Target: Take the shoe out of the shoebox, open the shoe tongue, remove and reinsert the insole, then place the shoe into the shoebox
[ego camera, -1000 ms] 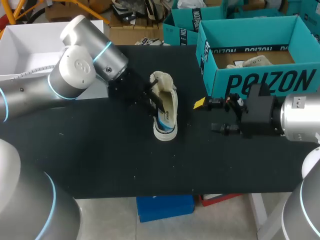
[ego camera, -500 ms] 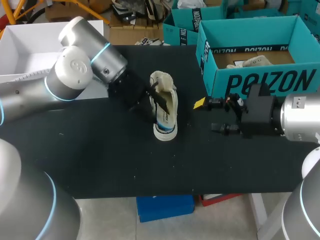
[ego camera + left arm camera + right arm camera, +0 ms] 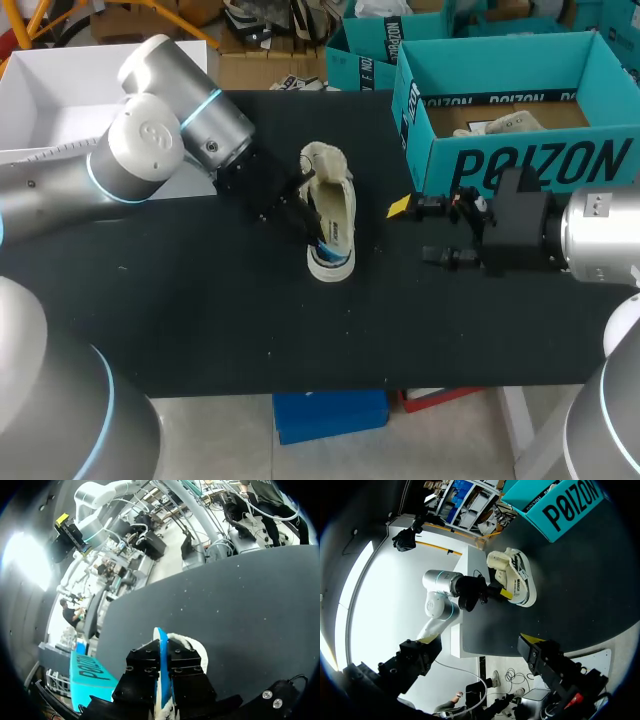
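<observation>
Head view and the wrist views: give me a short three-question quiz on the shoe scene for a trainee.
1. Fill in: the right pincer, beside the shoebox, is ____ (open or shut).
2. Pick one: the left pincer grips A) the insole, B) a lace, C) a sock.
3. True or false: the shoe lies inside the shoebox.

Key: 1 open, holding nothing. 2 A, the blue edge is between its fingers. 3 false, it rests on the table.
</observation>
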Robot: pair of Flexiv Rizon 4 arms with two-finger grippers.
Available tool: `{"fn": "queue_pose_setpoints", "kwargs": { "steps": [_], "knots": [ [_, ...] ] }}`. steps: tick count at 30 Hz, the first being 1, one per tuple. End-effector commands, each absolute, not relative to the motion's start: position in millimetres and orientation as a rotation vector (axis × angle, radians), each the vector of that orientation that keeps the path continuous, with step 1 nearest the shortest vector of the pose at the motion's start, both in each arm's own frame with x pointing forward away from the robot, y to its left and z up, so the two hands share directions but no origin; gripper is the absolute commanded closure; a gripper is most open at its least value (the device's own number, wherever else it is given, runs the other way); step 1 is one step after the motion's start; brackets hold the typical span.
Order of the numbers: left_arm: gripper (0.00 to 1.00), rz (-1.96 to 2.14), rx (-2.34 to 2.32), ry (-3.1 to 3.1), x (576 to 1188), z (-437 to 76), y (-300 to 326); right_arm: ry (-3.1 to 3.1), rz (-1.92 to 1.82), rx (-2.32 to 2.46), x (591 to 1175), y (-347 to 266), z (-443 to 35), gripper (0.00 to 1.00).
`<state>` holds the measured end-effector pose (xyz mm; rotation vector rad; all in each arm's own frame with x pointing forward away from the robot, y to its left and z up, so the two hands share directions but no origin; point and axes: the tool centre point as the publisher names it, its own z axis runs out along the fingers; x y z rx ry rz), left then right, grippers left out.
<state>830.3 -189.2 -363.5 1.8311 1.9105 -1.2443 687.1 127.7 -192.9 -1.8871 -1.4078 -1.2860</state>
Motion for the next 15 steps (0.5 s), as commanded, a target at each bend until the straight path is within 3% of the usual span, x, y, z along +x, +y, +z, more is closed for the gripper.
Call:
{"fn": "queue_pose_setpoints", "kwargs": {
  "steps": [1, 15],
  "knots": [
    [1.00, -1.244, 1.842, 1.916, 834, -367, -192, -1.408, -1.286, -1.889, 687, 129, -193, 0.00],
    [1.00, -1.210, 1.821, 1.940, 851, -373, -194, -1.408, -1.286, -1.889, 687, 129, -193, 0.00]
  ]
}}
